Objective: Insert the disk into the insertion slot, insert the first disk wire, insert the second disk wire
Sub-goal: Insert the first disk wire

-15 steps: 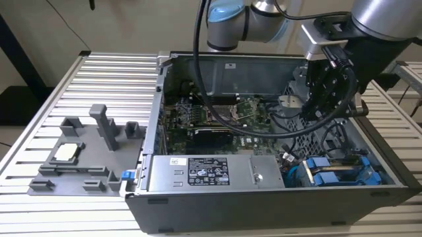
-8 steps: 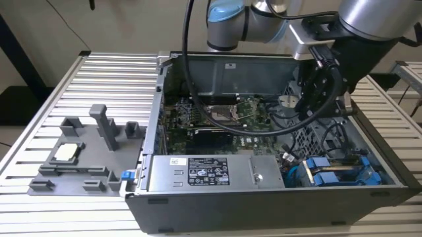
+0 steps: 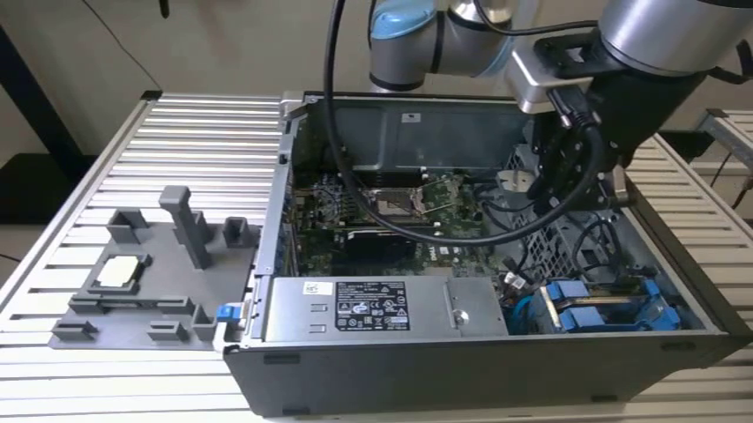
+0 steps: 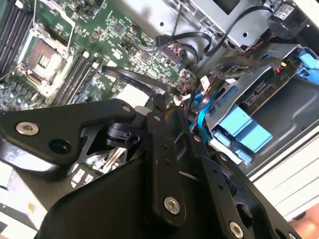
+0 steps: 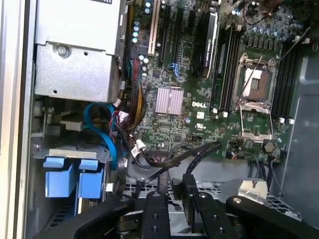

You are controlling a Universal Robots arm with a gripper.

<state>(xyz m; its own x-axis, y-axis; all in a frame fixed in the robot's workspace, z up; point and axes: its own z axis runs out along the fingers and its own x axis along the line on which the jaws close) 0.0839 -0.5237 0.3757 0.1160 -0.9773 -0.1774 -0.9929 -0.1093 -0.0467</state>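
Note:
The disk in its bright blue carrier lies inside the dark grey insertion slot, at the near corner of the open computer case on the exterior view's right. Its blue tabs appear in both wrist views. My gripper hangs inside the case between the motherboard and the drive bay. Its black fingers are part open near the end of a black disk wire, which runs back across the board. The arm comes down from the back right.
The case stands on a slatted aluminium table. A silver power supply fills the near side, and the green motherboard lies behind it. Loose black and blue cables cross near the bay. A grey fixture sits left of the case.

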